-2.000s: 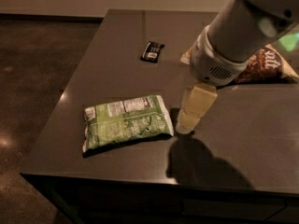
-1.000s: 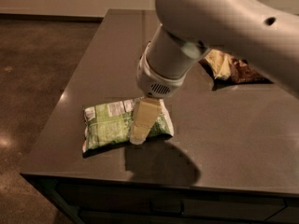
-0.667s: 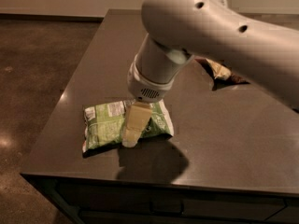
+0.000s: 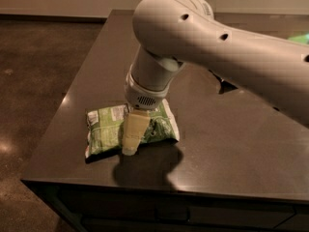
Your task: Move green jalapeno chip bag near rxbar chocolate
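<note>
The green jalapeno chip bag [image 4: 104, 129] lies flat near the front left of the dark table [image 4: 231, 144], white label panel facing up. My gripper [image 4: 130, 140] hangs from the big white arm [image 4: 207, 37] and is directly over the middle of the bag, its pale yellowish fingers [image 4: 133, 132] reaching down onto the bag's front edge. The rxbar chocolate is hidden behind the arm.
A dark sliver of another bag [image 4: 226, 85] peeks out from behind the arm at the right. The table's front edge and left edge are close to the green bag; dark floor [image 4: 38, 81] lies to the left.
The arm has swung left from the table's right side and come down over the green bag. It now covers the rxbar and most of the brown bag. The bag has not moved.
</note>
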You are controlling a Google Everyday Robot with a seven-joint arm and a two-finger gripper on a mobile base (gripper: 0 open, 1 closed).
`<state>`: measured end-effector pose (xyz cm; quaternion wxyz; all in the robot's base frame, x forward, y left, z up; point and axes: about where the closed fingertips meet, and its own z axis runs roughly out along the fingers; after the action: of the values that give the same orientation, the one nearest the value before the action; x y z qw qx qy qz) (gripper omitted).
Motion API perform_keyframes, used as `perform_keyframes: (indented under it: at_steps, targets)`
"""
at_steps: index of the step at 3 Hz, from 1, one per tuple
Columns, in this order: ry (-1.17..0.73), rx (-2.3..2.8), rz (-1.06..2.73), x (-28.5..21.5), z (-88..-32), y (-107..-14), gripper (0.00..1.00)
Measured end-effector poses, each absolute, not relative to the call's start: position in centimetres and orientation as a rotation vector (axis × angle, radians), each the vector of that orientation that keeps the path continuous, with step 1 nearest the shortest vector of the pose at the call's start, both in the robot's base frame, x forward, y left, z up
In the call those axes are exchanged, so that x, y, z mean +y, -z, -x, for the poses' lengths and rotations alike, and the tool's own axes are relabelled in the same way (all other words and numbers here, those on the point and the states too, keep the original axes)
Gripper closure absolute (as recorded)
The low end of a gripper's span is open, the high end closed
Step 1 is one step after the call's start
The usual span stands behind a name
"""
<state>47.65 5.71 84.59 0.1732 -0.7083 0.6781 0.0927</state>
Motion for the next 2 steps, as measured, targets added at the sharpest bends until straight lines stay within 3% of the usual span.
perform_keyframes:
  at_steps: [1,2]
  targets:
    - [-0.271,1.920,2.026,5.93,-47.86,-84.38,0.17]
    - [-0.275,1.924,2.029,5.64,-48.22,-84.31,0.41]
